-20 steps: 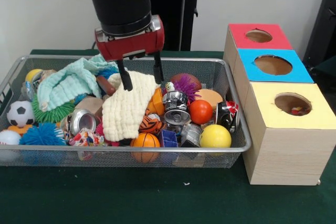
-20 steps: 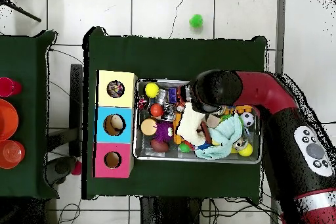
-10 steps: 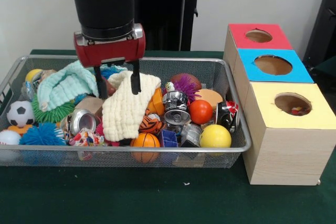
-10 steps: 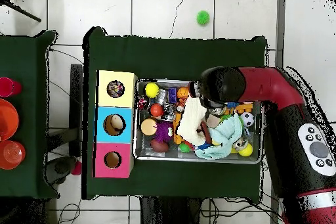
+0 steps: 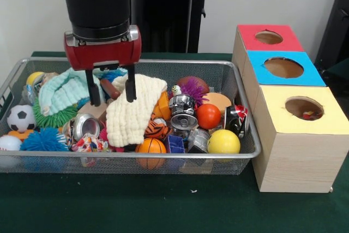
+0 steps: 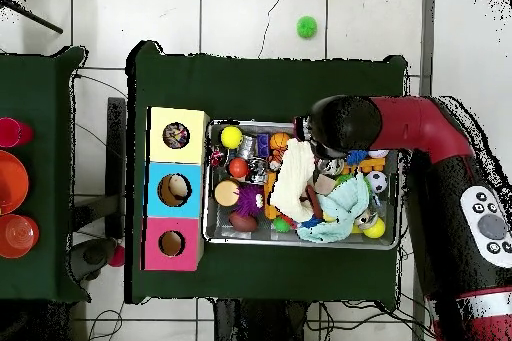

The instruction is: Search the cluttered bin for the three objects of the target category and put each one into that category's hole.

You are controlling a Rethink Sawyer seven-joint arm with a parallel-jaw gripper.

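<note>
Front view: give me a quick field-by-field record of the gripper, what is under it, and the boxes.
gripper: open, empty, hanging over the left-middle of the bin
bin: wire mesh basket, crowded with balls, cans, cloths
below gripper: cream cloth at its right finger, mint cloth at its left
near cans: silver can, tipped can
boxes: red box, blue box, yellow box, one hole each
yellow box hole: something inside, too small to identify
</note>
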